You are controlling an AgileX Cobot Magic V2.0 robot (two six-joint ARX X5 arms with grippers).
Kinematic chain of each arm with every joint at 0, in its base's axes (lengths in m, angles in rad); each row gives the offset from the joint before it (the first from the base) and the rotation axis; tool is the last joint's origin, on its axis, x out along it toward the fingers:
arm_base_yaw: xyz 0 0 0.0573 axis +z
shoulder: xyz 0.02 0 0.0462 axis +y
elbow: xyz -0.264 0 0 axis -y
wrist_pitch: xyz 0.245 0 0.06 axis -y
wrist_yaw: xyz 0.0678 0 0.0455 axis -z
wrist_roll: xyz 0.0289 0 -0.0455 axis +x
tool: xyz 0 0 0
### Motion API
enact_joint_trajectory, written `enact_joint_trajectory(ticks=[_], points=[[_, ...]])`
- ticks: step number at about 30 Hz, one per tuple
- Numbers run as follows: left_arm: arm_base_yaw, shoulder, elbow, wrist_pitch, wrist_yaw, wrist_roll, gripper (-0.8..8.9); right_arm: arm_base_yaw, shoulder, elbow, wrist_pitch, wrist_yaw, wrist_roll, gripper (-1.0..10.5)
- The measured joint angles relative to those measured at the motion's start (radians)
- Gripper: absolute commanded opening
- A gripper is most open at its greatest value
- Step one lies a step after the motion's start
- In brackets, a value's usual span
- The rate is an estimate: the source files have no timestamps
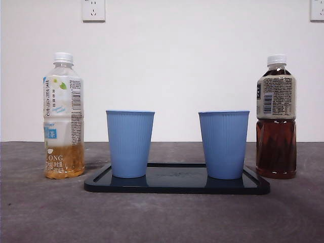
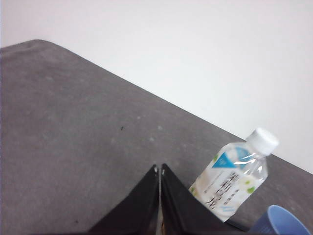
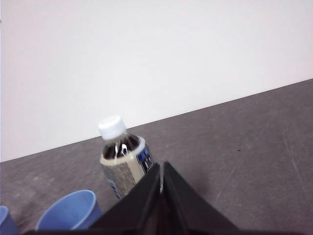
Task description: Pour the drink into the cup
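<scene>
A plain white wall (image 1: 177, 66) filled the upper half of the front view, smooth and evenly lit, with no shadows of note. Two white electrical sockets were mounted high on it: one socket (image 1: 93, 9) toward the upper left, and a second socket (image 1: 317, 9) cut off by the upper right edge. Below the wall, a dark grey tabletop (image 1: 45, 212) stretched across the lower part of the view, its surface matte and faintly mottled. The line where it met the wall ran level across the picture. In both wrist views the same grey surface appeared against the white wall, with small dark specks on it.
</scene>
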Motion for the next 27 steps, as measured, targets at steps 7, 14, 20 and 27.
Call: enact_joint_trajectory(ticks=[7, 14, 20, 27], points=[[0.0, 0.134, 0.161, -0.138, 0.094, 0.126, 0.08, 0.0, 0.132, 0.196, -0.152, -0.066, -0.059, 0.1], [0.0, 0.305, 0.282, -0.286, 0.281, 0.27, 0.07, 0.0, 0.325, 0.378, -0.371, -0.216, -0.185, 0.1], [-0.005, 0.43, 0.372, -0.425, 0.41, 0.388, 0.07, 0.002, 0.443, 0.482, -0.527, -0.327, -0.28, 0.1], [-0.042, 0.474, 0.393, -0.472, 0.456, 0.457, 0.07, 0.049, 0.494, 0.513, -0.65, -0.344, -0.351, 0.1]])
